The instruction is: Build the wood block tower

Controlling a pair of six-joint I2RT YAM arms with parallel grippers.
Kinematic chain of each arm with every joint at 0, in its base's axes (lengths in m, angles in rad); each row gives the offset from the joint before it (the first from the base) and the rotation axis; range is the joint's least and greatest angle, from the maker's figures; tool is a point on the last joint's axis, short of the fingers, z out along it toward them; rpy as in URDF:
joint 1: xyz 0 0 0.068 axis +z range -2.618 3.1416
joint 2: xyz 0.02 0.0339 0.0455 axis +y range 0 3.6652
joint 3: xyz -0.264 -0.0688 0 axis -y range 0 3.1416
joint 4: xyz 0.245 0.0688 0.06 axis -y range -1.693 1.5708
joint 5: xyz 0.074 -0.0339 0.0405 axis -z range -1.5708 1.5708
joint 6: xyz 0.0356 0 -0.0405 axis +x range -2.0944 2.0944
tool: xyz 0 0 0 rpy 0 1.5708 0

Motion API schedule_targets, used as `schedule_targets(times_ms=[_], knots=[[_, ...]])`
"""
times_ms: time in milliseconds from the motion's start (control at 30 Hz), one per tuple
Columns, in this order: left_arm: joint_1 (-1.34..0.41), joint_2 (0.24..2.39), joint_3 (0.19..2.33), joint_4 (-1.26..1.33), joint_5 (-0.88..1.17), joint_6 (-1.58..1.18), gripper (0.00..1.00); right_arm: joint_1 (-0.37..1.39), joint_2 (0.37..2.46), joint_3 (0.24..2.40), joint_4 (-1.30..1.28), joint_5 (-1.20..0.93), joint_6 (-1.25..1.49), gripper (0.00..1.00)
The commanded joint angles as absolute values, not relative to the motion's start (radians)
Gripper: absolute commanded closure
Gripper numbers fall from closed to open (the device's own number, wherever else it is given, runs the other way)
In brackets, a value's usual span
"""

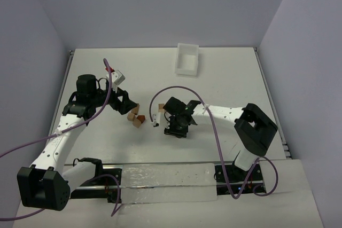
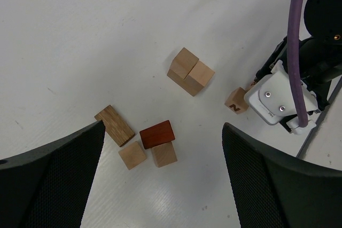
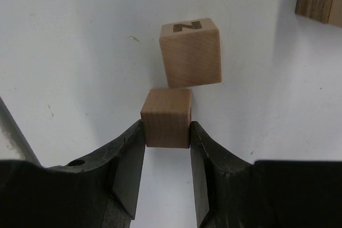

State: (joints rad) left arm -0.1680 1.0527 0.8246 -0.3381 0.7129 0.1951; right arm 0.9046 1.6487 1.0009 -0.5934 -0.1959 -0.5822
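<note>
White table (image 1: 230, 84) | 7 loose blocks (image 2: 191, 70) | left tool (image 1: 127, 104) spread | right tool (image 3: 166, 137) pinching 1 cube (image 3: 165, 113)

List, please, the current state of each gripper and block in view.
left gripper, open, over table
right gripper, shut on plain cube
plain cube, held
N cube, loose on table
reddish-brown block, loose, against two tan cubes
tan block pair, side by side, unstacked
dark plank, flat, beside a tan cube
</note>
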Motion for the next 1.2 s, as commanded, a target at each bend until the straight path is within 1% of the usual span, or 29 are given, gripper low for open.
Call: schedule_targets(times_ms=[0,200,567,1167], knots=[[-0.163,1.034,0.827,-0.325,0.745,0.208,0.03,0.897,1.692,1.051,-0.572,-0.198,-0.624,0.7],[-0.163,1.035,0.827,-0.324,0.744,0.21,0.01,0.897,1.724,1.089,-0.58,-0.201,-0.643,0.69],[-0.163,1.039,0.825,-0.321,0.747,0.212,0.01,0.897,1.745,1.117,-0.594,-0.206,-0.672,0.68],[-0.163,1.049,0.833,-0.318,0.744,0.212,0.01,0.928,1.767,1.169,-0.633,-0.258,-0.626,0.66]])
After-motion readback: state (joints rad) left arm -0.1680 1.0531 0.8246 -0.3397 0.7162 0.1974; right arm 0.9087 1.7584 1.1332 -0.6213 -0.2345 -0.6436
